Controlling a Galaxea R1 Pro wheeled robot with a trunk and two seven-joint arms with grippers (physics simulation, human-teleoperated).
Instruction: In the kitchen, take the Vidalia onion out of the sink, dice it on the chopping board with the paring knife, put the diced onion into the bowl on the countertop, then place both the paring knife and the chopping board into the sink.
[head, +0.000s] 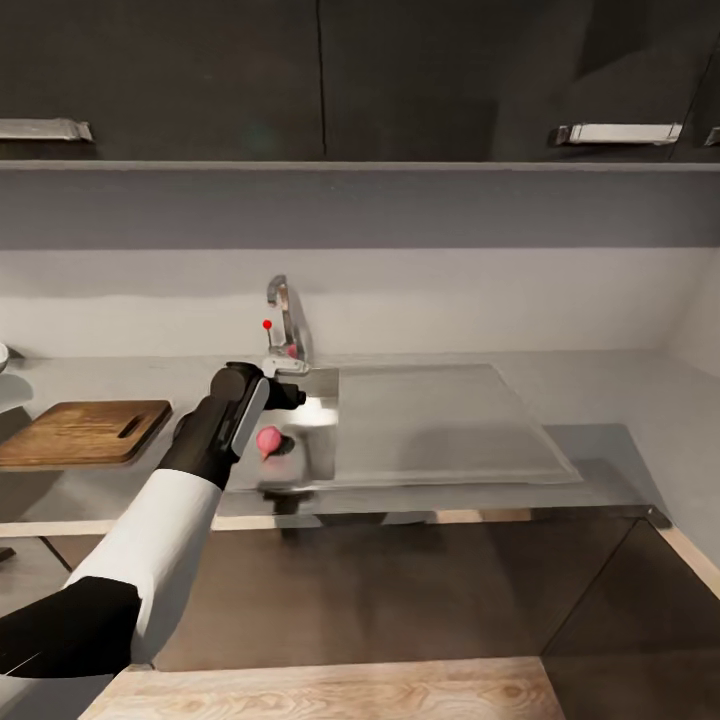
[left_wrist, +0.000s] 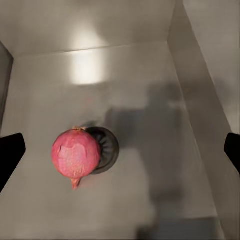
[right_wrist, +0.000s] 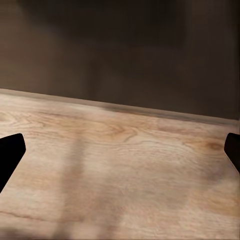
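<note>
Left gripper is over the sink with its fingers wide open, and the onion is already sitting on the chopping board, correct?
Not quite. The Vidalia onion is in the sink, lying beside the drain, as the left wrist view shows. The chopping board on the countertop is bare in the head view. The rest holds: the left gripper is over the sink, fingers wide open.

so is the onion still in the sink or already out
In the sink. The Vidalia onion lies on the sink floor beside the drain, with the open left gripper hovering above it, not touching.
</note>
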